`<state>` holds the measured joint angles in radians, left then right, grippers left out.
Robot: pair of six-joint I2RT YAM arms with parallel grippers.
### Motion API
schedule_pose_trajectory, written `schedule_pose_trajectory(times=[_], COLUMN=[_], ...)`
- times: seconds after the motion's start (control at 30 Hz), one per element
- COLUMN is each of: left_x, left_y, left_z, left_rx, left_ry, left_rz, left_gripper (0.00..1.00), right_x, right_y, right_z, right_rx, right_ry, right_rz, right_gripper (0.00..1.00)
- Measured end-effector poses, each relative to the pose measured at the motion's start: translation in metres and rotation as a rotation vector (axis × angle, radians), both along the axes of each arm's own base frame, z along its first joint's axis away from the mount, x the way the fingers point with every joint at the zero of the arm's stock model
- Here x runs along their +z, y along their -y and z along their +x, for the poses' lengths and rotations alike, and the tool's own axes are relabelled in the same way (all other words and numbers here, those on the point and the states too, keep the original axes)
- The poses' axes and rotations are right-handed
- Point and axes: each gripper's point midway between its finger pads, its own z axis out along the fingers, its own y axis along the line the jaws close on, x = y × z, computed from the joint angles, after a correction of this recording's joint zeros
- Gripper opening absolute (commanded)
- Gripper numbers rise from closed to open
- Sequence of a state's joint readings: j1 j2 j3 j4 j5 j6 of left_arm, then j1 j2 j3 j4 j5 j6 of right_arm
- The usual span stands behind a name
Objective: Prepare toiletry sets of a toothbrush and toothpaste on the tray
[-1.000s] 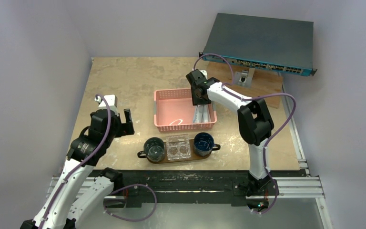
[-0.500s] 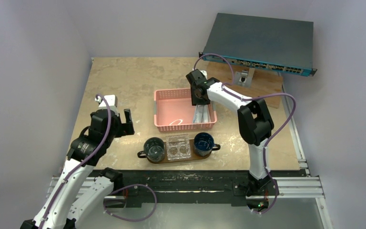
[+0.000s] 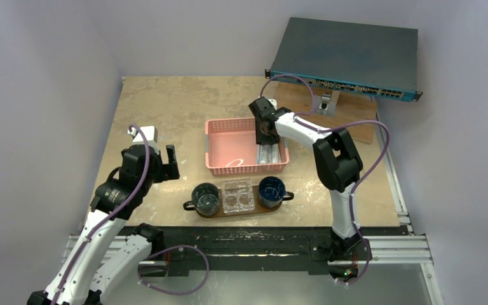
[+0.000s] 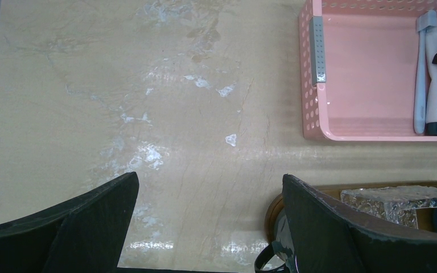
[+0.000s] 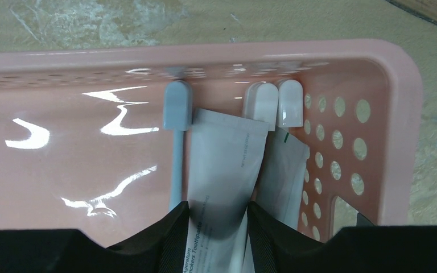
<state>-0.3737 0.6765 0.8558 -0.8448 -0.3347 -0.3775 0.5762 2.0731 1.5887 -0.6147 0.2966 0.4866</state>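
The pink basket [image 3: 229, 143] holds the toiletries at its right end. In the right wrist view a light blue-grey toothbrush [image 5: 176, 162] lies left of a grey-white toothpaste tube [image 5: 225, 165]. A second tube [image 5: 287, 170] and two pale brush heads [image 5: 276, 102] lie to the right. My right gripper [image 5: 217, 219] is down in the basket, its fingers closing on both sides of the first tube; it also shows in the top view [image 3: 265, 135]. My left gripper [image 4: 209, 179] is open and empty over bare table, left of the dark brown tray [image 4: 273, 207].
The tray [image 3: 188, 205] carries two dark cups [image 3: 205, 197] [image 3: 271, 190] and a clear plastic holder [image 3: 238, 197]. A network switch [image 3: 346, 57] sits on a wooden block at the back right. The basket's walls [image 5: 401, 131] stand close around my right fingers.
My right gripper has sunk slightly lower and nearer into the basket's right end, over the tubes. The left arm has not moved.
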Motion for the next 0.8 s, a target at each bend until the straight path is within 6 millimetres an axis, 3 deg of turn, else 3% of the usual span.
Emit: schedule_pose_trajectory(times=[0.27,0.47,0.8], left_x=[-0.0010,-0.0013,-0.0008], left_y=[0.0005,0.0020,0.0026], left_z=[0.0004,0.0018,0.0025], left_rx=[-0.002,-0.006,-0.010], left_ry=[-0.005,-0.006,-0.003], left_rz=[0.001,-0.002,-0.002], left_gripper=[0.97,0.97,0.97], right_x=[-0.0032,-0.0034,0.0016], right_y=[-0.0001,-0.0026,-0.0043], right_z=[0.0009,0.0032,0.0017], right_rx=[-0.008,-0.007,0.000], right_ry=[0.004,0.017,0.025], right_rz=[0.007,0.021,0.038], right_gripper=[0.29,0.00,0.00])
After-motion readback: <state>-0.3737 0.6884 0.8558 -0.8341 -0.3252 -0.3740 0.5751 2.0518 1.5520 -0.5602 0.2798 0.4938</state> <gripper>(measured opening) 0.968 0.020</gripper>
